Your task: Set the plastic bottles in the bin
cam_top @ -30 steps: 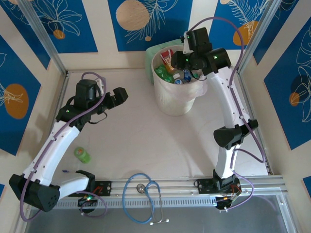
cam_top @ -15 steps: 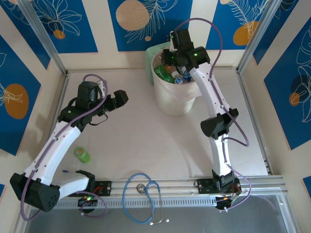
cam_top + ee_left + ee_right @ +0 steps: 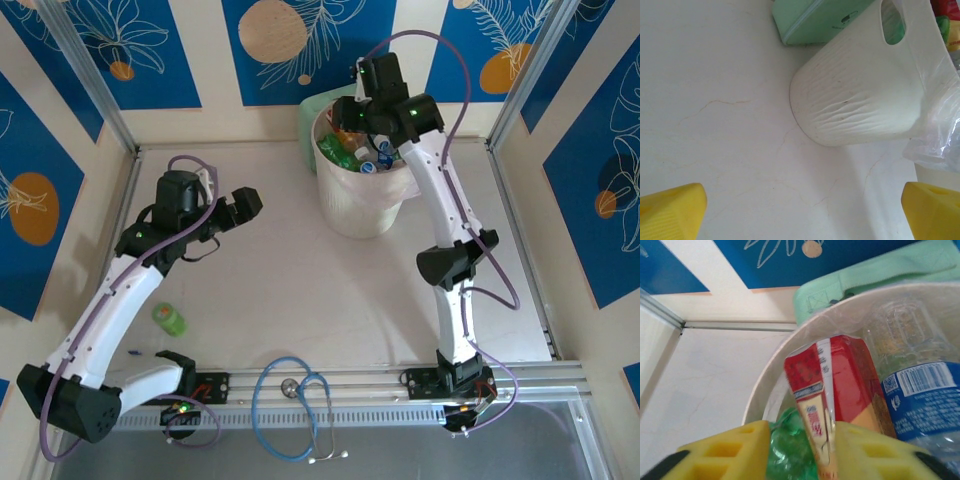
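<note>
The right gripper (image 3: 802,440) hangs released over the bin (image 3: 350,215), shifted slightly right since half a second ago, with a red-labelled bottle (image 3: 835,385) inside beneath its fingers. The left gripper (image 3: 245,203) stays spread wide. We see one green bottle (image 3: 170,318) still on the white table (image 3: 290,290), blue leaf-patterned walls (image 3: 150,50) around.

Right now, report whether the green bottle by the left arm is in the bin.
Out: the green bottle lies on the table, apart from the bin.
</note>
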